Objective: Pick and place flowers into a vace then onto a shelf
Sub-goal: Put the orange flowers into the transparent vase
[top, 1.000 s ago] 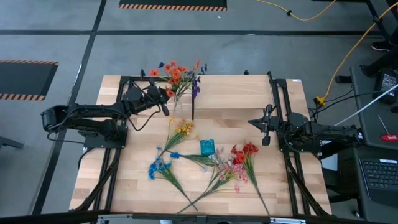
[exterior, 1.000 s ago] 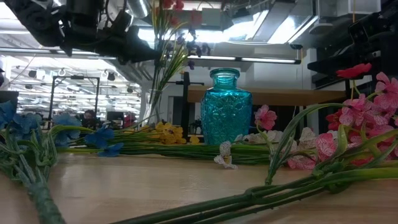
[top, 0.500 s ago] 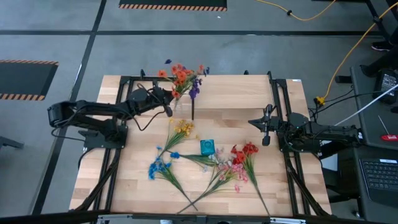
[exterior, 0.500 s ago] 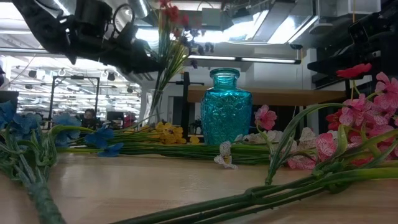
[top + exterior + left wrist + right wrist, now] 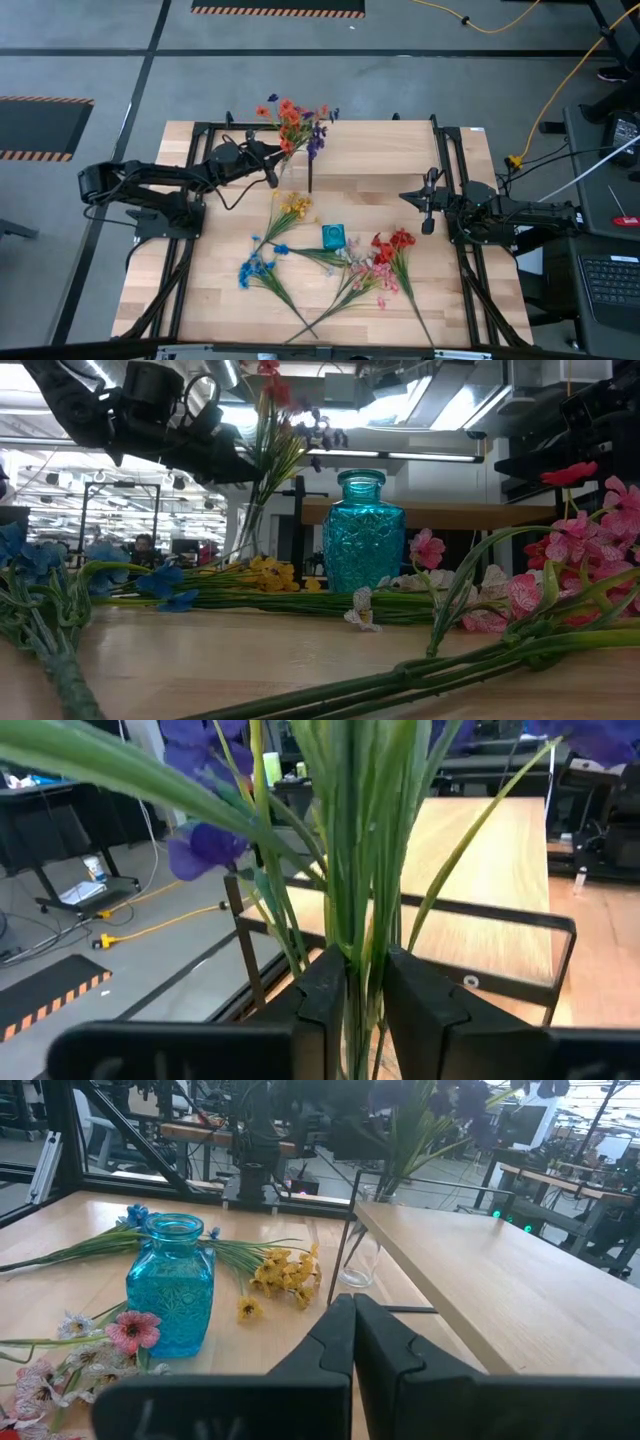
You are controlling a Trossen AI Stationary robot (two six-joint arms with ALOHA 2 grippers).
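Orange, red and purple blooms are standing up from a bunch of flowers (image 5: 293,122) that the left gripper (image 5: 362,982) is pinching by its green stalks, its two dark fingers pressed against both sides of the bundle. In the high view this gripper (image 5: 270,165) is sitting near the left end of the shelf (image 5: 400,150), the light-wood board on thin black legs at the far side of the table (image 5: 215,300). A clear glass vase (image 5: 360,1258) is standing on the tabletop beside the shelf's left end, and in the low view the stalks seem to be reaching down into it (image 5: 250,525), though whether they are touching its bottom cannot be told.

The right gripper (image 5: 352,1342) is waiting with its fingers pressed together and holding nothing, hanging above the right side of the table (image 5: 428,205).

Loose stems are lying across the tabletop: a yellow bunch (image 5: 294,208), a blue bunch (image 5: 255,270), and red and pink blooms (image 5: 385,255). A small turquoise glass bottle (image 5: 333,237) is standing upright among them, near the middle of the table, with stalks lying just beside its base (image 5: 362,532)
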